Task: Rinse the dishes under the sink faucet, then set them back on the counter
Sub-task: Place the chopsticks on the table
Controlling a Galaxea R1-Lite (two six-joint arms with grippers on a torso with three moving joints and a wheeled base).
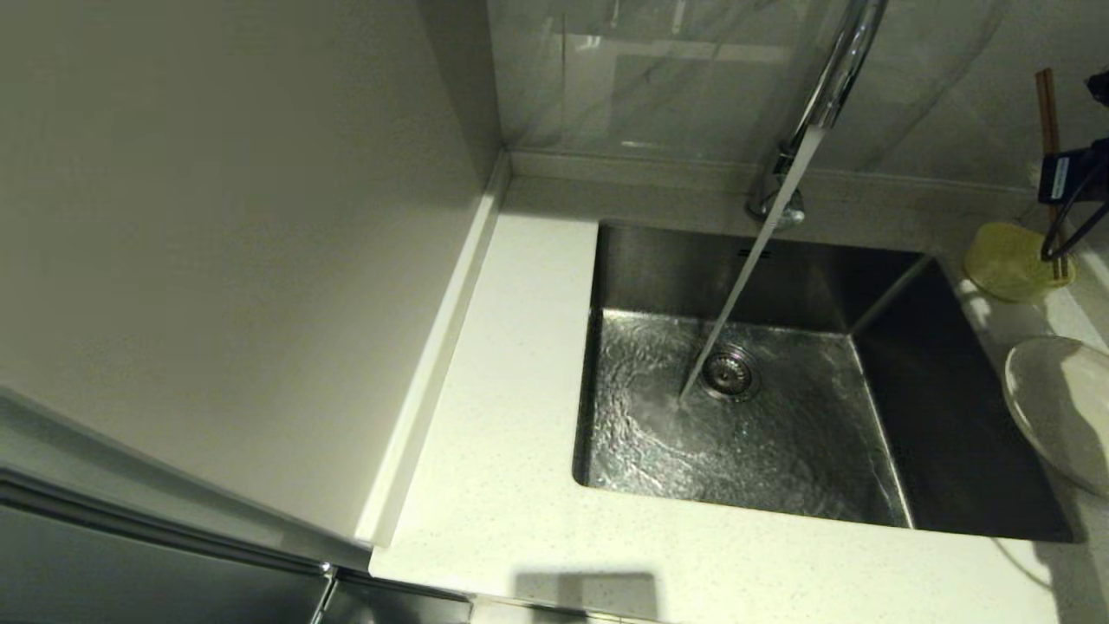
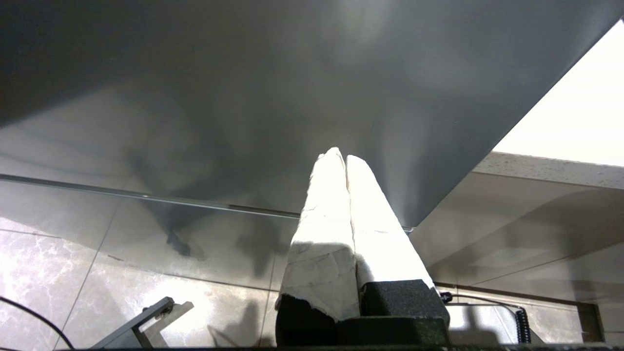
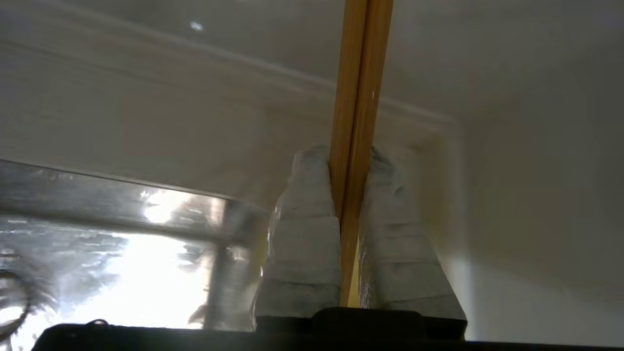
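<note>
My right gripper [image 3: 347, 156] is shut on the brown wooden chopsticks [image 3: 358, 83], which stand upright between its white-wrapped fingers [image 3: 307, 234]. In the head view the chopsticks [image 1: 1048, 108] rise at the far right edge, above the yellow-green bowl [image 1: 1009, 260] on the counter [image 1: 520, 451]. The off-white plate [image 1: 1061, 407] lies on the counter right of the sink [image 1: 780, 416]. Water runs from the chrome faucet [image 1: 836, 78] into the basin beside the drain [image 1: 729, 373]. My left gripper [image 2: 341, 157] is shut on nothing, parked low and out of the head view.
A pale wall panel [image 1: 217, 260] stands left of the counter, with a raised white edge [image 1: 433, 364] along it. A glossy backsplash [image 1: 676, 78] rises behind the faucet. The left wrist view shows a grey cabinet front [image 2: 243, 97] and tiled floor [image 2: 97, 282].
</note>
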